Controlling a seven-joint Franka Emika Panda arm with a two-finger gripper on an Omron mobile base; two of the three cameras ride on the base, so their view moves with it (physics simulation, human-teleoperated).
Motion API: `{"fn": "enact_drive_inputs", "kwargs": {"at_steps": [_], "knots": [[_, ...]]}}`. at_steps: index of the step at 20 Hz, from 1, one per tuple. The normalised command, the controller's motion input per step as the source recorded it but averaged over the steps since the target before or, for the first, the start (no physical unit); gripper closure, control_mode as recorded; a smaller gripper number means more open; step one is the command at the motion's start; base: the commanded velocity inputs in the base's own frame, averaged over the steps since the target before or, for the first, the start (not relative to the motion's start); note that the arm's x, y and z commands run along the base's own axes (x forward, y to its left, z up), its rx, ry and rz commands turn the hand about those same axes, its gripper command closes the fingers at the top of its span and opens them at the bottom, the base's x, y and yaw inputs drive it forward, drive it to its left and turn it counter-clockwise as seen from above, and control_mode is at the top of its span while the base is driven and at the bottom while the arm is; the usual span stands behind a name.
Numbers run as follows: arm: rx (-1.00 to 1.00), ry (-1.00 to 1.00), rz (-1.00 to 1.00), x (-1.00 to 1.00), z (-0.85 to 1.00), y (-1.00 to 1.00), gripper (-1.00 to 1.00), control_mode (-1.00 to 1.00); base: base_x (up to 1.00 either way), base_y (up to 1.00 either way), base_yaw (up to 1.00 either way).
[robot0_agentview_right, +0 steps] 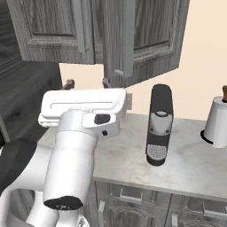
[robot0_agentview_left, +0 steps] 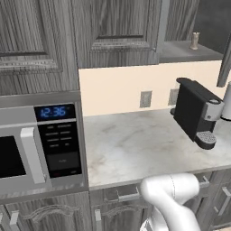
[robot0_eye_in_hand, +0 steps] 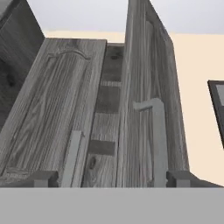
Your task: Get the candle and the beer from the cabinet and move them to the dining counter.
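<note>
The gripper [robot0_eye_in_hand: 111, 178] has its two dark fingertips [robot0_eye_in_hand: 43, 178] spread wide apart with nothing between them. Just ahead of the tips, toward the right one, stands the silver bar handle [robot0_eye_in_hand: 158, 140] on the cabinet door [robot0_eye_in_hand: 144, 100], which hangs partly open and shows edge-on. Left of it sits a closed neighbouring door [robot0_eye_in_hand: 52, 113]. From the left base view, the cabinet [robot0_agentview_left: 118, 31] shelf [robot0_agentview_left: 185, 51] carries the candle [robot0_agentview_left: 194, 41], a small tan shape, well apart from the hand. Below, a black coffee machine [robot0_agentview_left: 196, 113] rests on the marble wall counter [robot0_agentview_left: 144, 144].
</note>
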Motion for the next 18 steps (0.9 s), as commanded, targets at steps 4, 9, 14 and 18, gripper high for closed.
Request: {"fn": "enact_drive_inputs", "kwargs": {"at_steps": [4,9,14,18], "knots": [[-0.15,0.06,-0.21,0.00,-0.01,1.00,-1.00,-1.00,0.00,0.00,0.00],[-0.22,0.12,-0.30,0.02,-0.17,0.78,-1.00,-1.00,0.00,0.00,0.00],[-0.21,0.25,-0.41,0.41,-0.32,0.48,-1.00,-1.00,0.00,0.00,0.00],[-0.13,0.33,-0.43,0.69,-0.26,0.18,-1.00,-1.00,0.00,0.00,0.00]]}}
